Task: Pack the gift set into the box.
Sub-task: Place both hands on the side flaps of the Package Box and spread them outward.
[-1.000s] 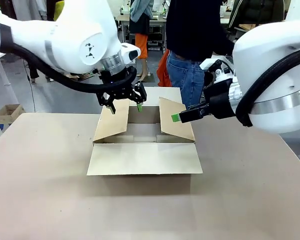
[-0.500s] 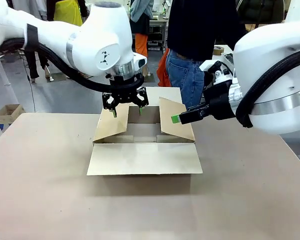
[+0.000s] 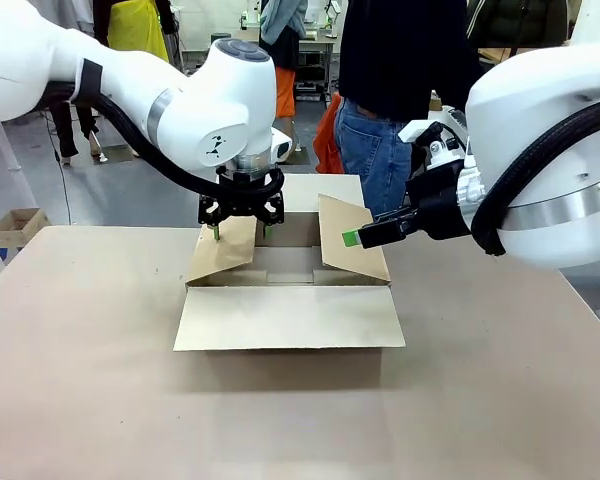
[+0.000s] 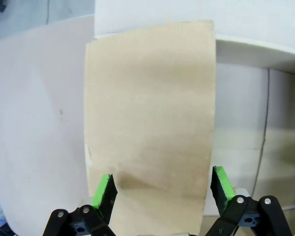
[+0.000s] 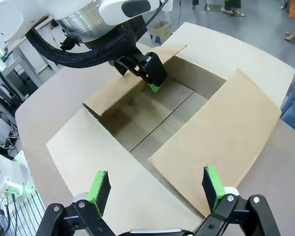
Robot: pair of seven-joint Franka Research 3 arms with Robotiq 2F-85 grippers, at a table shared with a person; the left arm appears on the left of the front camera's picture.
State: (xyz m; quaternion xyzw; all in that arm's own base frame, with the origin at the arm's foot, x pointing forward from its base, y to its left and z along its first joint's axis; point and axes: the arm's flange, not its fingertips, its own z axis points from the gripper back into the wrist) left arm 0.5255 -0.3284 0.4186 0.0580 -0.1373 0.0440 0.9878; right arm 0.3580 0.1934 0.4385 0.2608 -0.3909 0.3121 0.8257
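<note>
The box [image 3: 290, 318] stands open in the middle of the table, its front flap lying flat and its side flaps raised. What shows of its inside [image 5: 157, 118] is bare cardboard; the gift set is out of view. My left gripper [image 3: 239, 234] hangs open at the top edge of the left flap [image 4: 150, 123], which spans the gap between its green pads [image 4: 104, 189]. Whether they touch it I cannot tell. My right gripper [image 3: 355, 237] is open just over the right flap [image 5: 221, 132], holding nothing.
A person in a dark top and jeans [image 3: 380, 130] stands right behind the box at the far side. A small brown carton [image 3: 18, 226] sits on the floor at the left. Bare table [image 3: 280, 420] stretches in front of the box.
My left gripper has swung left and come down from above the box's opening to the left flap's top edge, turning as it went. The right arm has not moved.
</note>
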